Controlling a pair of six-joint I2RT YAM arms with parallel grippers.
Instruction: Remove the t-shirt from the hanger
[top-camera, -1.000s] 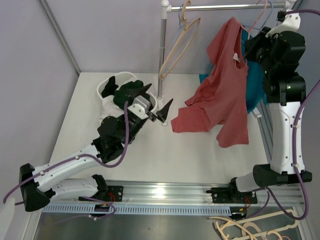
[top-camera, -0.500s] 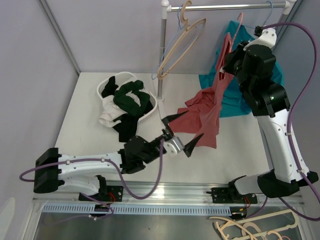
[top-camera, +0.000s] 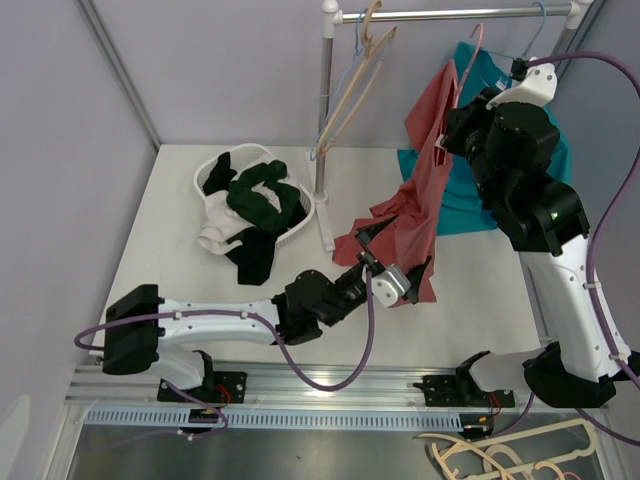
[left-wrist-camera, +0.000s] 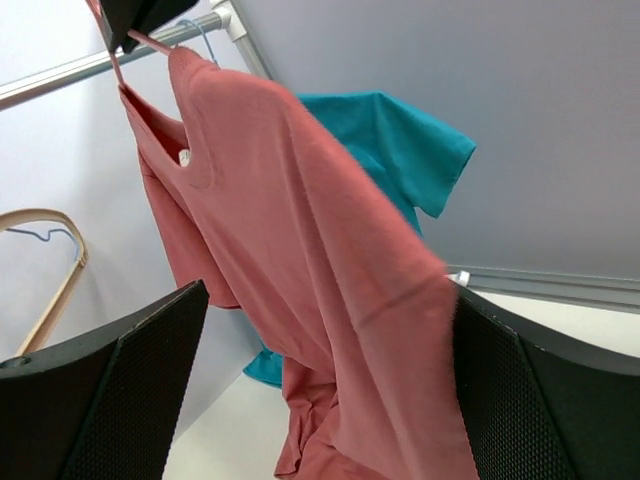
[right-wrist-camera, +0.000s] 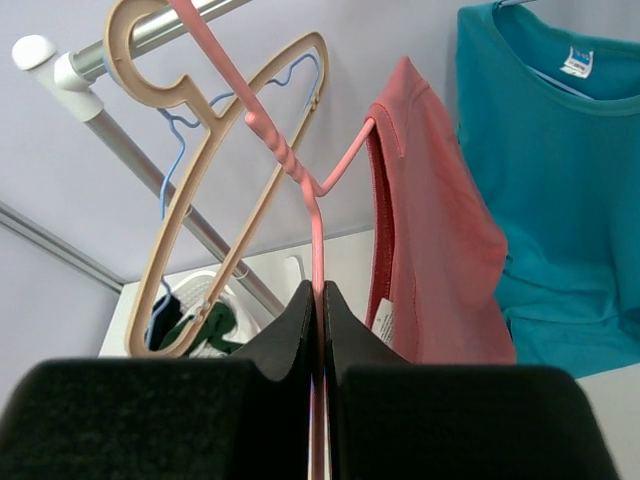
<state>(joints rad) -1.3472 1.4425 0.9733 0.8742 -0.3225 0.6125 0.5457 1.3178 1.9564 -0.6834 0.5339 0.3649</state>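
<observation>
A salmon-red t-shirt (top-camera: 428, 185) hangs off one arm of a pink hanger (top-camera: 466, 48), and its lower part trails down to the table. My right gripper (top-camera: 458, 122) is up near the rail, shut on the pink hanger (right-wrist-camera: 312, 215) just below its neck, with the t-shirt (right-wrist-camera: 435, 260) draped beside the fingers. My left gripper (top-camera: 396, 266) is open low at the shirt's hem. In the left wrist view the t-shirt (left-wrist-camera: 300, 250) hangs between the wide jaws of this gripper (left-wrist-camera: 328, 292), and its fabric lies against the right finger (left-wrist-camera: 540, 400).
A teal t-shirt (top-camera: 472, 200) hangs behind the red one on the rail (top-camera: 450, 14). A beige hanger (top-camera: 352, 88) hangs by the stand's pole (top-camera: 325, 130). A white basket (top-camera: 212, 172) of dark clothes sits at the back left. Spare hangers (top-camera: 500, 460) lie below the front rail.
My left arm swung from the basket across to the shirt's lower part. My right arm shifted the hanger left, and the shirt now hangs narrower.
</observation>
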